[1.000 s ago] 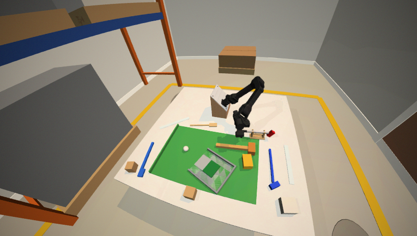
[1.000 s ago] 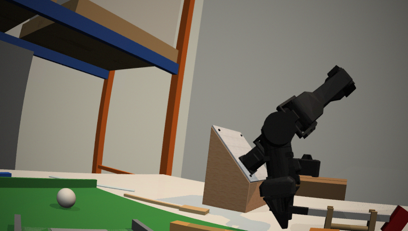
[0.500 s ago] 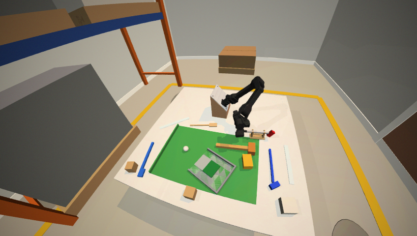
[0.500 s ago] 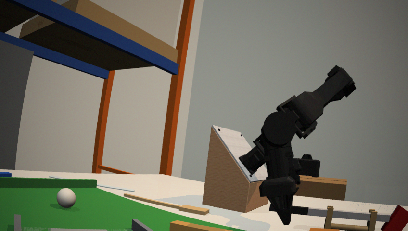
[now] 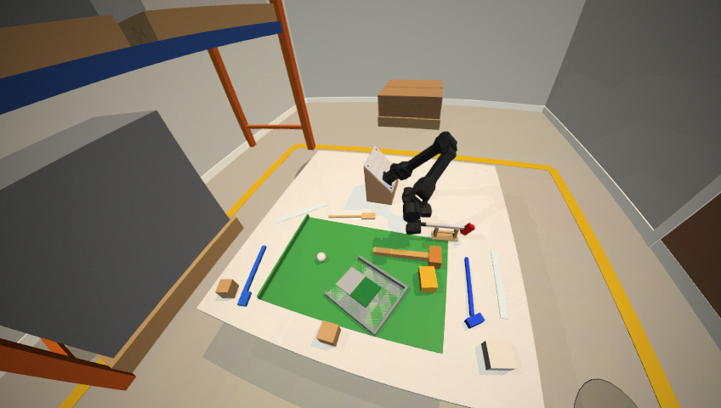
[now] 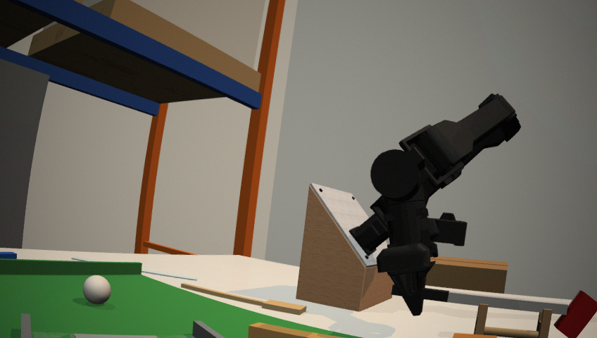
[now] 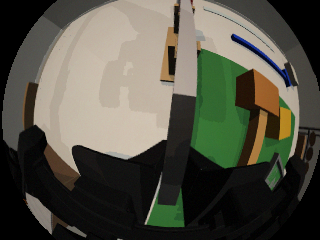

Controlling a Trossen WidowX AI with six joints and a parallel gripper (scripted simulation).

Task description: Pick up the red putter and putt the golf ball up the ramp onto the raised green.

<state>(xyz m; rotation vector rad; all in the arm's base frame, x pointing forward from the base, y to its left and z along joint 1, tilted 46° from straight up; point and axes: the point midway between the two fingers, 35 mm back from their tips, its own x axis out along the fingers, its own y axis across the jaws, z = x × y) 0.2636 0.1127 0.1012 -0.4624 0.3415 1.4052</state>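
1. The hand (image 5: 413, 227) is closed on the dark grip end of the red putter (image 5: 447, 225), with its fingers pinched narrow around the shaft.
2. In the wrist view the grey shaft of the putter (image 7: 182, 87) runs straight out from between the two dark fingers toward its red head at the far end.
3. The putter is held just above a small wooden stand (image 5: 445, 233), which sits on the counter (image 5: 323, 182) toward its far right part, just beyond the far edge of the green mat (image 5: 303, 273).
4. In the side view the hand (image 6: 412, 303) points straight down, and the putter shaft (image 6: 507, 298) reaches to the right over the stand (image 6: 511, 322).
5. The golf ball (image 5: 320, 257) rests on the green mat, on its left half, well apart from the putter.
6. The ramp with the raised green (image 5: 366, 291) sits in the middle of the mat, near the ball.
7. A wooden mallet (image 5: 410, 254) lies on the mat near its far right corner, just in front of the stand.
8. An orange block (image 5: 428, 278) rests beside the mallet head.
9. A blue putter (image 5: 471, 295) lies off the mat toward the right edge of the counter.
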